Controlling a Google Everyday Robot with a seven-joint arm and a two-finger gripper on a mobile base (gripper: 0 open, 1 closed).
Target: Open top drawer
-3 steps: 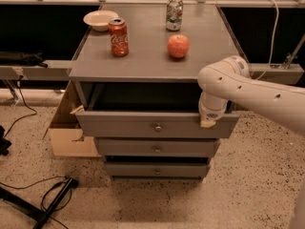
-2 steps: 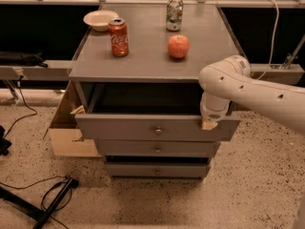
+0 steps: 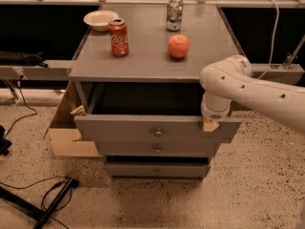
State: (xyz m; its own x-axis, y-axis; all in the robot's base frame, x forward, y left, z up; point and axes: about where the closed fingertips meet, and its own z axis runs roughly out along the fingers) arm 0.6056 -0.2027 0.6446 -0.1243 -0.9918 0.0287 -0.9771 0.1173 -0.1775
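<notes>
The tall red soda can (image 3: 118, 37) on the grey cabinet top (image 3: 147, 63) might have toppled under a jerky pull. The wide grey wooden top drawer (image 3: 138, 129) stood partly out. The white arm's gripper (image 3: 209, 124) sat at the right end of the drawer's front, open or closed impossible to tell, so an off-centre tug risked jamming the drawer.

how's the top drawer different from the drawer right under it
The top drawer is pulled out, its dark inside showing; the middle drawer sits further back beneath it. The top drawer's front is wider and taller than the middle drawer's. The pincer is at the top drawer's upper right edge; nothing touches the middle drawer. Both have flat grey fronts with one small round knob at centre.
</notes>
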